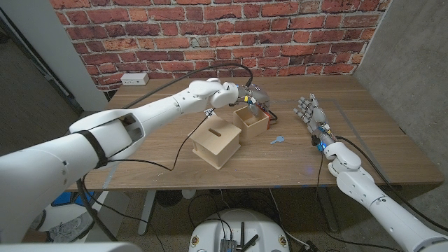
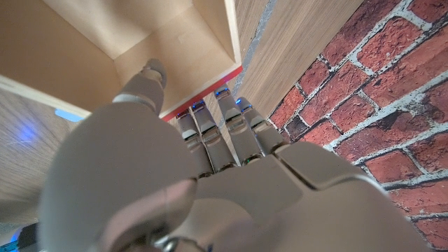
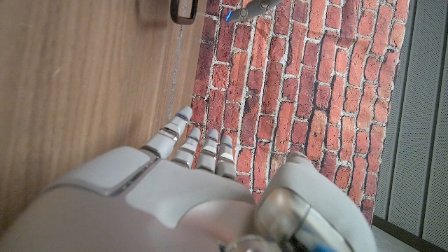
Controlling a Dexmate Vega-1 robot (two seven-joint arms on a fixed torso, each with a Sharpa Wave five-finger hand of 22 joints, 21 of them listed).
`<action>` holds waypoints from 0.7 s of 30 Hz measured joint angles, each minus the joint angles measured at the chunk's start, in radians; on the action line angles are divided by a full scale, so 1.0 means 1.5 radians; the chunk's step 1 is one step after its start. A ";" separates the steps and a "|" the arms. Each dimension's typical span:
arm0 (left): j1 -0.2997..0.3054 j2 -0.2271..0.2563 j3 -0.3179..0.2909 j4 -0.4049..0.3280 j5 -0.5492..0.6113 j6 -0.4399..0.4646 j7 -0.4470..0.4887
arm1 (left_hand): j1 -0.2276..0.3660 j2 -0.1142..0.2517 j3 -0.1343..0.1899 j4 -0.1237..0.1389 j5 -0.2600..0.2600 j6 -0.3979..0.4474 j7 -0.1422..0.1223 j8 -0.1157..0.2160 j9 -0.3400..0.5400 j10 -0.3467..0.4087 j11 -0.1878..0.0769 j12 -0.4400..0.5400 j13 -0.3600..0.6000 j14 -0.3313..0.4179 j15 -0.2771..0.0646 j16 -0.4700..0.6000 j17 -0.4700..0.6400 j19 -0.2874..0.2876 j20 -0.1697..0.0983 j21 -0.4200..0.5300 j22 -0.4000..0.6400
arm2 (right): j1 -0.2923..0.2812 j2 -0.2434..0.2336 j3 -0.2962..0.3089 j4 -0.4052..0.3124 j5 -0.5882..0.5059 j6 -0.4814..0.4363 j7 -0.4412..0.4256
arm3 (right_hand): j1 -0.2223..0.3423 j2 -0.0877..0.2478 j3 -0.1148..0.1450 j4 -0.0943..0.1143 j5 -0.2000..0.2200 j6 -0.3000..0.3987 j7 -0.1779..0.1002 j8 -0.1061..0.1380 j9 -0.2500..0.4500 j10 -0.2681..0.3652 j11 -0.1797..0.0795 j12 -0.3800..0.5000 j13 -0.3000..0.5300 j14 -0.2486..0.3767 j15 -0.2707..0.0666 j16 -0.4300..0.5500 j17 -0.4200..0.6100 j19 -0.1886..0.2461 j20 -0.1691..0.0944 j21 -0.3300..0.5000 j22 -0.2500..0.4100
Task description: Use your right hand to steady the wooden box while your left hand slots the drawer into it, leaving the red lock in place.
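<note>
The left hand [image 2: 210, 175] grips the drawer [image 1: 252, 120] by its red-edged rim — just beside the wooden box [image 1: 217, 142]. The right hand [image 1: 311, 115] waits open, well apart; steadying comes next.

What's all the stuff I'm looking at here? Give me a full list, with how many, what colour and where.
box: one, pale wood with a slot on top, middle of the table.
drawer: one, pale wood, open-topped, just behind and right of the box, touching it.
red lock: one, a red strip along the drawer's edge.
blue piece: one, small, on the table right of the drawer.
power strip: one, white, far left corner of the table.
table: one, brown wood.
brick wall: red, behind the table.
cables: black, along the left arm and across the table.
left hand: at the drawer's far side, fingers over its rim.
right hand: open, fingers apart, right of the drawer, holding nothing.
</note>
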 measured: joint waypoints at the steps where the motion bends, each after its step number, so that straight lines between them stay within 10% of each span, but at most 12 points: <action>1: 0.000 0.000 0.000 0.000 0.000 0.001 0.000 | -0.002 -0.002 0.000 0.000 0.000 -0.002 -0.004 -0.003 0.000 -0.002 0.002 0.000 0.000 0.000 0.000 0.000 0.000 0.001 0.001 0.000 0.000 | 0.001 0.001 0.000 0.002 0.000 0.000 0.000 | 0.000 0.000 0.000 0.000 0.000 0.000 0.000 0.000 0.000 0.000 0.000 0.000 0.000 0.000 0.000 0.000 0.000 0.000 0.000 0.000 0.000; 21: 0.000 -0.006 0.002 0.008 -0.012 0.010 0.002 | -0.002 0.015 0.033 -0.011 0.005 0.057 -0.018 -0.004 0.000 0.063 -0.004 0.003 0.000 0.048 -0.014 0.000 0.001 0.012 0.000 0.000 0.000 | 0.007 0.005 -0.002 0.009 0.000 0.000 0.004 | 0.000 0.000 0.000 0.000 0.000 0.000 0.000 0.000 0.000 0.000 0.000 0.000 0.000 0.000 0.000 0.000 0.000 0.000 0.000 0.000 0.000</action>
